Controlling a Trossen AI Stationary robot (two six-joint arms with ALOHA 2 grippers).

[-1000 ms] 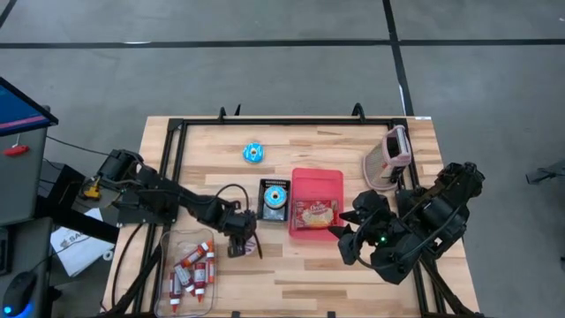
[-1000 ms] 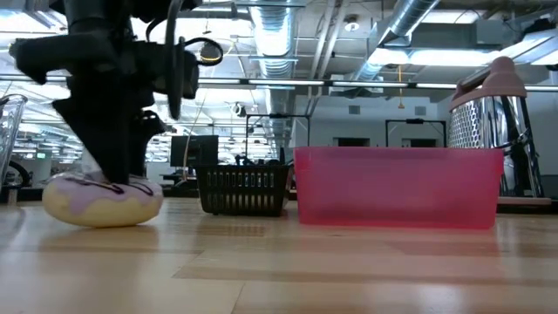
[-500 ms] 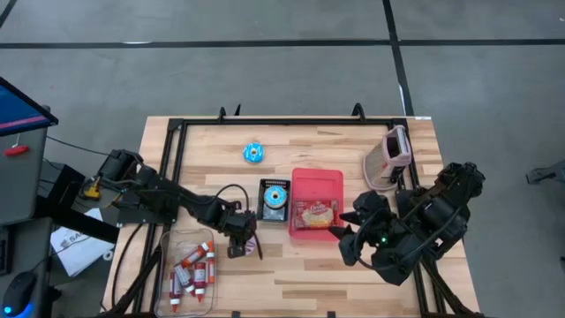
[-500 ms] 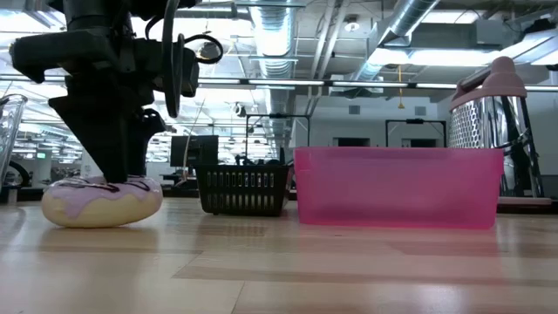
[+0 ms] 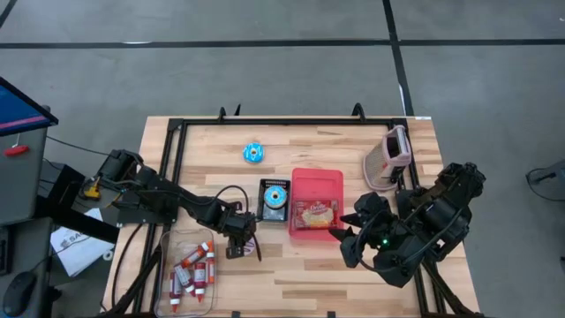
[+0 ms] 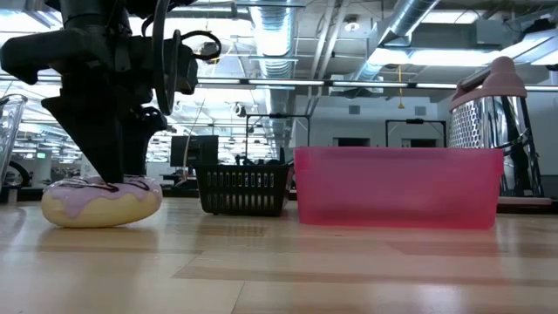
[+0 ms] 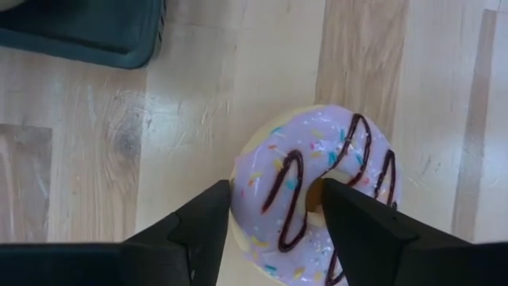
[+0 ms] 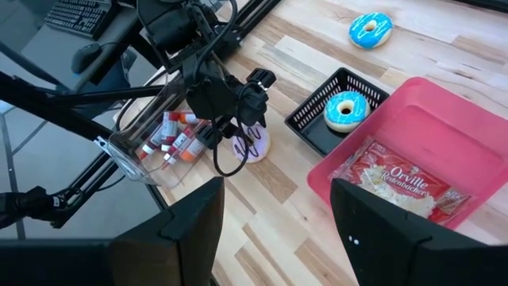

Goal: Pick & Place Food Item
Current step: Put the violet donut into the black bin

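Observation:
A purple-frosted donut [image 7: 278, 159] with chocolate stripes lies flat on the wooden table [image 5: 291, 274], left of the middle near the front edge; it also shows in the low view [image 6: 100, 202]. My left gripper [image 7: 274, 191] points down onto it, open, with one finger in the donut's hole and the other outside its rim. In the high view the left gripper [image 5: 243, 246] covers most of the donut. My right gripper [image 8: 274, 191] hangs open and empty above the table's right near part [image 5: 347, 246]. My left gripper comes at the donut from above, pointing steeply down. One finger [image 7: 349, 214] stands in the hole and the other [image 7: 210, 222] outside the ring's outer edge [image 7: 238, 179]. The donut lies flat on the table. Whether the fingers touch it I cannot tell.
A black basket [image 5: 263, 212] holding a blue donut stands beside the left gripper, then a pink bin [image 5: 318, 181] with a popcorn bag. Another blue donut [image 5: 254, 152] lies farther back. A clear box of tubes [image 5: 190, 269] sits front left, a grater [image 5: 388, 159] back right.

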